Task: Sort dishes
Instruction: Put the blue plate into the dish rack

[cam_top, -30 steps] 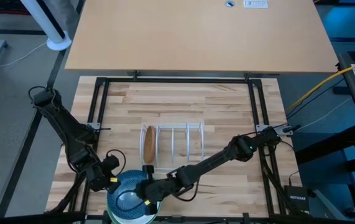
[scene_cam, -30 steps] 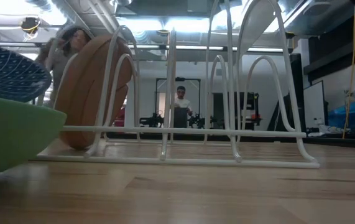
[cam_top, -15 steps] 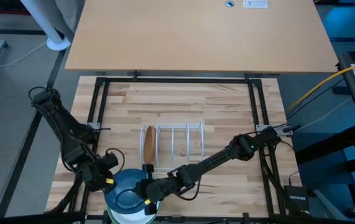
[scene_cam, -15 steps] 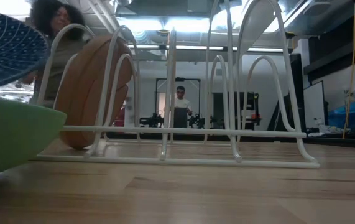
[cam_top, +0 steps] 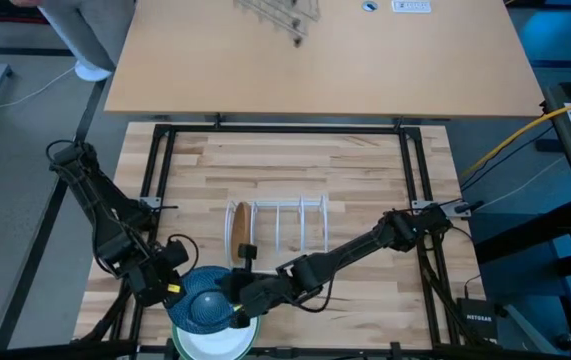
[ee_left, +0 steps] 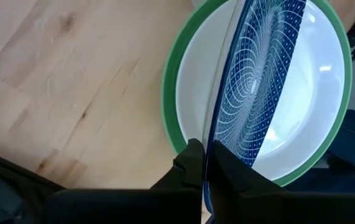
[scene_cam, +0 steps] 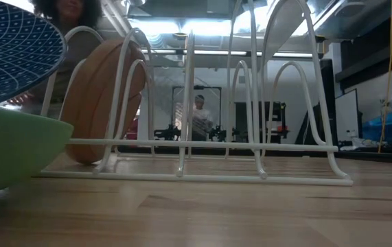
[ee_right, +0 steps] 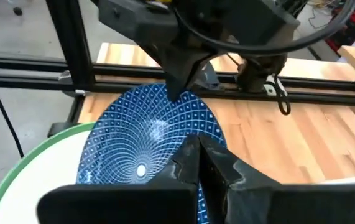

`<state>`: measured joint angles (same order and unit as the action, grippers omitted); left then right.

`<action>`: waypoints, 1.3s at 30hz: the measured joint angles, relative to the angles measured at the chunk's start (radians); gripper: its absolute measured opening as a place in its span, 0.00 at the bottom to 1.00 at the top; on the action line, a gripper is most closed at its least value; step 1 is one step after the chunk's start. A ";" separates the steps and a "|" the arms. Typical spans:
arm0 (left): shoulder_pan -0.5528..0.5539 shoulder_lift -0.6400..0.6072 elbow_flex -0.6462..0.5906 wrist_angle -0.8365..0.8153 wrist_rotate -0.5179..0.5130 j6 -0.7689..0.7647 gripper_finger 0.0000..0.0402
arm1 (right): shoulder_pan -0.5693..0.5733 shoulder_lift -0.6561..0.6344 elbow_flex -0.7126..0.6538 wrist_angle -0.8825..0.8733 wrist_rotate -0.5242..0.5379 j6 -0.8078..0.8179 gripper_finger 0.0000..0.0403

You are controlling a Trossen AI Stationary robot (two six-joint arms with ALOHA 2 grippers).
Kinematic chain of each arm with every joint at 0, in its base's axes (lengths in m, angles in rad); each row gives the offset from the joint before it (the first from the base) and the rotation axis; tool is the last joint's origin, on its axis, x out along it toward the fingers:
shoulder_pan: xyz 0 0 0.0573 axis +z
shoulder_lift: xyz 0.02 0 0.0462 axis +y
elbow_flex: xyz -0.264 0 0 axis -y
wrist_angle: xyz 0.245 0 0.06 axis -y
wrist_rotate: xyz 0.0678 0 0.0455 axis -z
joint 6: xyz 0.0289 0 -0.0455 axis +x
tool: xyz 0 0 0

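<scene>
The dark blue patterned plate is held by my left gripper alone, over the white plate, which lies inside the green plate at the table's near edge. My left gripper is shut at the blue plate's left rim. My right gripper is shut, empty, near its right rim. The tan-brown plate stands on edge in the leftmost slot of the white wire rack. My left gripper pinches the blue plate's left rim between its two fingers, coming steeply down from the table's left. The plate is lifted clear of the white plate and tilted. My right gripper is shut on nothing near the opposite rim, coming from the table's right, one finger over the patterned face. The plate hangs clear from my left gripper's hold.
The rack's other slots stand free to the right of the tan plate. A grey wire basket sits on the far tan tabletop. A person is behind the table on the left. Bare wood lies beyond and right of the rack.
Both grippers have risen, the left with the blue plate. It has come up off the white plate and tipped, its face now steeper in the low view. The person behind has moved, and the grey wire basket has come into view on the far tabletop.
</scene>
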<state>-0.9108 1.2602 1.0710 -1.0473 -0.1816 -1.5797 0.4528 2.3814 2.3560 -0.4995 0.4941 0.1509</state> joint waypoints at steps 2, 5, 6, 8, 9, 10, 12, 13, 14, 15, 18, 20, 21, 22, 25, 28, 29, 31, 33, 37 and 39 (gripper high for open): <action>0.000 0.000 0.000 0.001 -0.002 0.008 0.00 | -0.013 0.002 -0.002 -0.005 -0.050 0.003 0.03; 0.000 0.000 0.000 0.001 -0.002 0.009 0.00 | -0.039 0.003 -0.002 -0.020 -0.176 0.038 0.07; 0.000 0.000 0.000 0.001 -0.002 0.012 0.00 | -0.048 0.003 -0.002 -0.028 -0.215 0.055 0.09; 0.000 0.000 0.000 0.001 -0.002 0.018 0.00 | -0.067 0.004 -0.002 -0.035 -0.267 0.078 0.14; 0.000 0.000 0.000 0.001 -0.003 0.021 0.00 | -0.077 0.004 -0.002 -0.034 -0.286 0.083 0.17; 0.000 0.000 0.000 0.002 -0.003 0.025 0.00 | -0.086 0.004 -0.002 -0.032 -0.302 0.086 0.19; 0.000 0.000 0.000 0.002 -0.004 0.036 0.00 | -0.100 0.004 -0.002 -0.027 -0.324 0.088 0.24; 0.000 0.000 0.000 0.002 -0.005 0.038 0.00 | -0.106 0.004 -0.002 -0.027 -0.329 0.088 0.26; 0.000 0.000 0.000 0.002 -0.006 0.038 0.00 | -0.112 0.004 -0.002 -0.027 -0.329 0.088 0.28; 0.000 0.000 0.000 0.003 -0.006 0.038 0.00 | -0.117 0.004 -0.002 -0.027 -0.330 0.088 0.30; 0.000 0.000 0.000 0.003 -0.007 0.045 0.00 | -0.133 0.005 -0.002 -0.028 -0.330 0.088 0.33; 0.000 0.000 0.000 0.003 -0.011 0.046 0.00 | -0.142 0.005 -0.002 -0.028 -0.330 0.088 0.34; 0.000 0.000 0.000 0.003 -0.015 0.046 0.00 | -0.142 0.005 -0.002 -0.030 -0.330 0.088 0.35; 0.000 0.000 0.000 0.003 -0.019 0.047 0.00 | -0.142 0.005 -0.002 -0.034 -0.332 0.088 0.35; 0.000 -0.001 0.000 0.004 -0.025 0.047 0.00 | -0.142 0.005 -0.002 -0.049 -0.351 0.088 0.34; 0.000 -0.001 0.000 0.005 -0.025 0.046 0.00 | -0.140 0.005 -0.002 -0.061 -0.383 0.088 0.34; 0.000 -0.001 0.000 0.008 -0.025 0.047 0.00 | -0.139 0.007 -0.002 -0.064 -0.383 0.088 0.34; 0.000 -0.001 0.000 0.016 -0.025 0.047 0.00 | -0.138 0.012 -0.002 -0.069 -0.383 0.088 0.34; 0.000 -0.001 0.000 0.018 -0.026 0.047 0.00 | -0.138 0.019 -0.003 -0.086 -0.384 0.099 0.34; 0.000 -0.001 0.000 0.020 -0.026 0.051 0.00 | -0.139 0.040 -0.004 -0.101 -0.385 0.130 0.34; 0.000 -0.001 0.000 0.021 -0.026 0.061 0.00 | -0.139 0.043 -0.004 -0.104 -0.383 0.132 0.34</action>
<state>-0.9108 1.2591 1.0710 -1.0268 -0.2073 -1.5187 0.3134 2.4248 2.3524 -0.6037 0.1108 0.2825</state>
